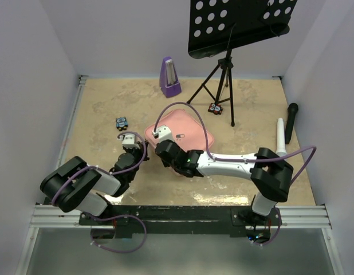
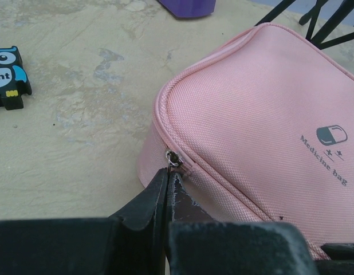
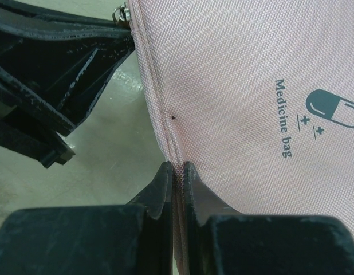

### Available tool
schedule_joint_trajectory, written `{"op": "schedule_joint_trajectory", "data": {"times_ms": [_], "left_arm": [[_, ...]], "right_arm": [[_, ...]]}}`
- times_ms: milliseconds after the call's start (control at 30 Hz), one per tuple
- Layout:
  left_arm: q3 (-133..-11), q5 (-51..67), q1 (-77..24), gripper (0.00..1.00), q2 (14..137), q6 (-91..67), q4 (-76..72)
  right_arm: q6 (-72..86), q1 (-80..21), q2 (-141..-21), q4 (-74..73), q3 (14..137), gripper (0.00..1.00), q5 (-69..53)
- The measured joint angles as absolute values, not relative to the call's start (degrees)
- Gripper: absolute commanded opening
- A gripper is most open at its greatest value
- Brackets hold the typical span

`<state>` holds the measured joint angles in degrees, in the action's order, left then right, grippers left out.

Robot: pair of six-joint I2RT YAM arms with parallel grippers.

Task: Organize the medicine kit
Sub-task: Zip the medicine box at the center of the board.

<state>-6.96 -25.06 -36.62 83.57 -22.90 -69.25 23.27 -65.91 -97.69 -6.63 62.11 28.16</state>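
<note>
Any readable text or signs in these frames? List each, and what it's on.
"Medicine bag": on the lid of the pink medicine kit, beside a pill logo with plus signs.
"ght": cut-off letters on the owl packet.
Too small to read: the small packet by the tripod.

walls [image 1: 108, 34]: plain pale lilac | tabletop [image 1: 97, 114]: mottled beige, worn | light: even, soft
</note>
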Motion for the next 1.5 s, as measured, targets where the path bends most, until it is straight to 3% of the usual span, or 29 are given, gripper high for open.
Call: {"op": "schedule_joint_trajectory", "data": {"times_ms": [1233,1367,1500], "left_arm": [[-18.13,-6.72,-24.64,0.0,90.32,-21.41,-62.35],[-18.04,-6.09,-24.6,0.0,90.32,-21.71,-62.5],[-17.61,-8.97,-23.94,0.0,90.06,-21.93,-62.92]], "right_arm": [[24.4,-64.75,-95.72,-3.11,59.11,0.01,27.7],[26.22,-64.73,-94.52,-4.19,58.98,0.33,27.81],[29.93,-66.02,-87.99,-13.67,58.72,0.51,25.89]]}}
